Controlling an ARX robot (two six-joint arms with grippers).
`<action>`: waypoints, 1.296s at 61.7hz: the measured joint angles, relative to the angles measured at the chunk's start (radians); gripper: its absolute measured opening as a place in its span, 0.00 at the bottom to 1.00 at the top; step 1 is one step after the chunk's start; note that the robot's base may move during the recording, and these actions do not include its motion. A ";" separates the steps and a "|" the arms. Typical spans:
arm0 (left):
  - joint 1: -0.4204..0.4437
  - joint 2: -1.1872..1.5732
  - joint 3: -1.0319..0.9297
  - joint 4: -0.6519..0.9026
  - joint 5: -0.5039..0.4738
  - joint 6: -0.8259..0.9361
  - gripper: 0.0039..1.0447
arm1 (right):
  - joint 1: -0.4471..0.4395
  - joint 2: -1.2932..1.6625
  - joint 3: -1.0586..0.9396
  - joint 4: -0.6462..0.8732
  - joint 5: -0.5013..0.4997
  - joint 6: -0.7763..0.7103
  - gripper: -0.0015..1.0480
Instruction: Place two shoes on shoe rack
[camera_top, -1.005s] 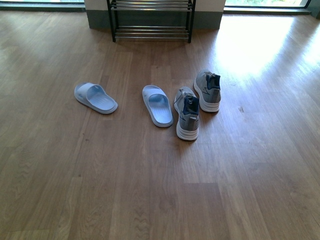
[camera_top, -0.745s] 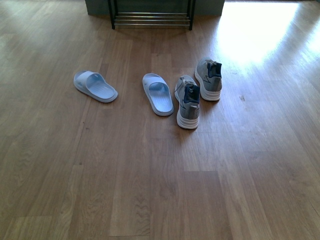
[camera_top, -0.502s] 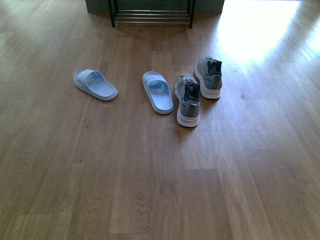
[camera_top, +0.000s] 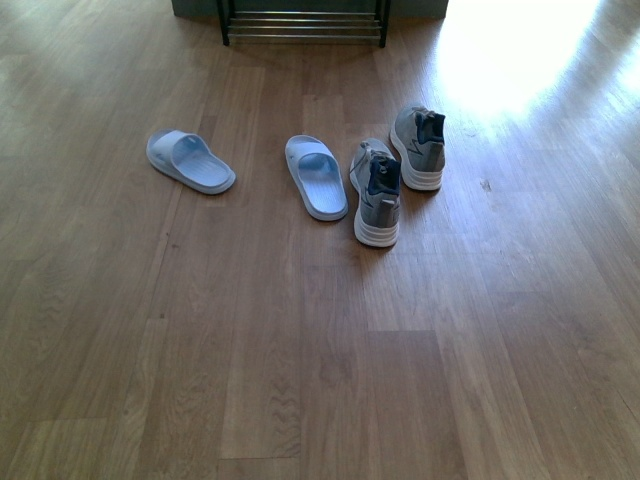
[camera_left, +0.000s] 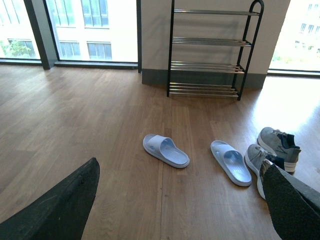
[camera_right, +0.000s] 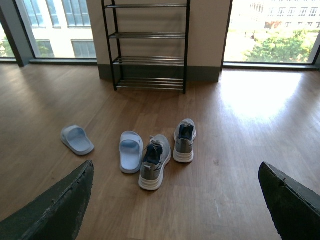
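Grey knit-cloth sneakers (camera_top: 377, 195), smooth, seemingly rubber slides (camera_top: 316, 178), shiny chrome-barred rack (camera_right: 148, 35), glossy wood floor (camera_top: 300, 350)

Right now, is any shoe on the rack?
No, both slides and both sneakers lie on the floor, short of the rack.

Grey sneakers (camera_top: 378, 195) and blue slides (camera_top: 316, 178) sit (soles down) before the rack (camera_top: 303, 20).

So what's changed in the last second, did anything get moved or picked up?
Only the front view shifted: the rack, slides and sneakers now sit higher in the picture, the rack nearly out of it. They kept their layout on the floor; nothing was grasped.
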 joint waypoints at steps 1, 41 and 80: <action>0.000 0.000 0.000 0.000 0.000 0.000 0.91 | 0.000 0.000 0.000 0.000 0.000 0.000 0.91; 0.000 0.000 0.000 0.000 0.000 0.000 0.91 | 0.000 0.001 0.000 0.000 0.000 0.000 0.91; 0.000 0.000 0.000 0.000 0.000 0.000 0.91 | 0.000 0.001 0.000 0.000 0.000 0.000 0.91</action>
